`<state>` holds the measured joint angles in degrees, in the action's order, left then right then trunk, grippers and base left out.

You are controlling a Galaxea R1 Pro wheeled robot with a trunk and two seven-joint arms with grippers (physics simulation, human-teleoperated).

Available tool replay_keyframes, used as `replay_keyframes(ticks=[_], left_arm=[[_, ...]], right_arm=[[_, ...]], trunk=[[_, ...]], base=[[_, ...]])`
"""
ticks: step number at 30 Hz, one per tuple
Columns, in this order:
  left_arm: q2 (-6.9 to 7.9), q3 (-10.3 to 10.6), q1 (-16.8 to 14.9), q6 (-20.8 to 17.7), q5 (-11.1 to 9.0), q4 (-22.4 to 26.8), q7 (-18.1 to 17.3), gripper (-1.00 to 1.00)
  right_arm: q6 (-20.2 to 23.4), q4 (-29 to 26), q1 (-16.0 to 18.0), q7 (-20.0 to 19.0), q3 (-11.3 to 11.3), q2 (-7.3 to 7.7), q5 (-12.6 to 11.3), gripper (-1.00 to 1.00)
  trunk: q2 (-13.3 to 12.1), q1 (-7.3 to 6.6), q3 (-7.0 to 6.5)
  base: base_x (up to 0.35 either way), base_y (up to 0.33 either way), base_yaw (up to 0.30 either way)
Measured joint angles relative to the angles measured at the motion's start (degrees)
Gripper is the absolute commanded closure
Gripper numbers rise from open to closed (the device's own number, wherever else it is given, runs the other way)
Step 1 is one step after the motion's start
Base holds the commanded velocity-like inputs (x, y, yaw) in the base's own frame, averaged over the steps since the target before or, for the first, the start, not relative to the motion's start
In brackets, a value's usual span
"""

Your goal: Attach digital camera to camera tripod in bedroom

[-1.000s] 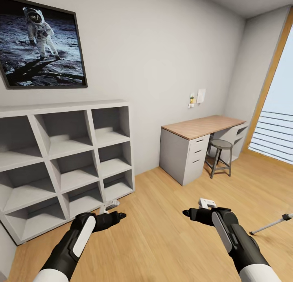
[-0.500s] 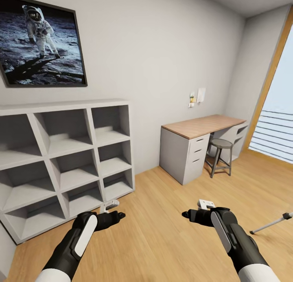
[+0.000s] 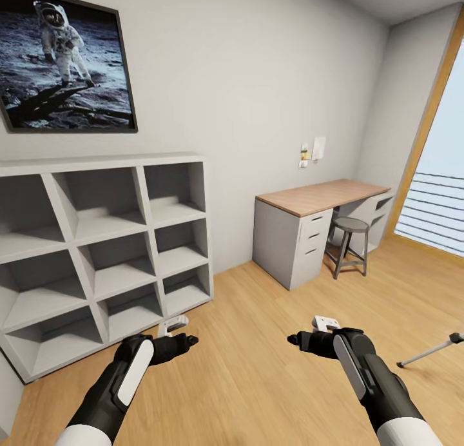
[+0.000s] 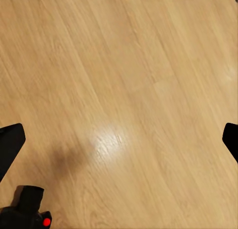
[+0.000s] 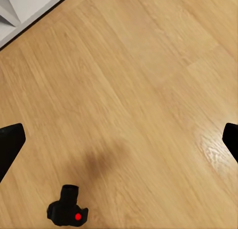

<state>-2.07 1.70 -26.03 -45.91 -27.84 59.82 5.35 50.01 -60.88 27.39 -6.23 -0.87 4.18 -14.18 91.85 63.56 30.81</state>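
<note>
So both my arms are held out low over the wood plank floor [image 3: 258, 381], and my left pincer [image 3: 187, 340] and right pincer [image 3: 295, 338] are each spread wide with nothing between the fingers. Through my wrist cameras, the small chunky matte-black digital camera with its round red button [image 5: 68, 212] is lying on the floor below, apart from both pincers. One slim silver leg of the camera tripod [image 3: 428, 354] lies on the floor off to my right, well short of the wood-topped grey surface [image 3: 322, 198] and the round-seated grey stool [image 3: 350, 227] by the wall.
</note>
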Motion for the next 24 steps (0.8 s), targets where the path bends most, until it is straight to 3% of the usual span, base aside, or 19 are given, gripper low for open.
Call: replay_keyframes(ticks=[24], left_arm=[[0.02, -0.2, 0.0, -0.1, -0.1, -0.2, 0.1, -1.00]], right_arm=[[0.2, 0.0, 0.0, -0.1, 0.0, 0.13, 0.3, -1.00]], trunk=[[9.6, 5.27, 4.31]], base=[[0.000, 0.000, 0.000]])
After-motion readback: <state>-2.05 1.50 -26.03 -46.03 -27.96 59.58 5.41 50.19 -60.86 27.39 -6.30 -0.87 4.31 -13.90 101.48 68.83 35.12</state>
